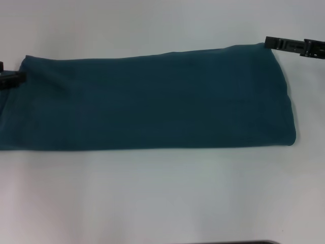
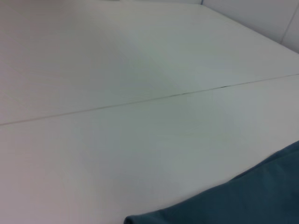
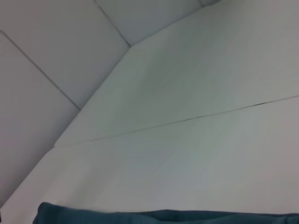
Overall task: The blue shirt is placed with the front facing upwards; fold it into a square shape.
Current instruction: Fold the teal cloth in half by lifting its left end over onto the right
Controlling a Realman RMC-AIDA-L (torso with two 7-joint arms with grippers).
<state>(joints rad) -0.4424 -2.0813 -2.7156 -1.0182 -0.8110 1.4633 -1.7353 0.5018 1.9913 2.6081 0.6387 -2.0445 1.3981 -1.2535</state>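
Lying across the white table (image 1: 162, 203) as a long band, the blue shirt (image 1: 152, 101) still needs crosswise folds, with left claw (image 1: 12, 79) and right claw (image 1: 284, 44) at its far corners, grip unclear.

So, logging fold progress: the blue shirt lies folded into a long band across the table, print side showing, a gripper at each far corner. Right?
Not quite. In the head view the blue shirt shows only plain teal, no print. The rest holds: a long band, left gripper and right gripper at its far corners.
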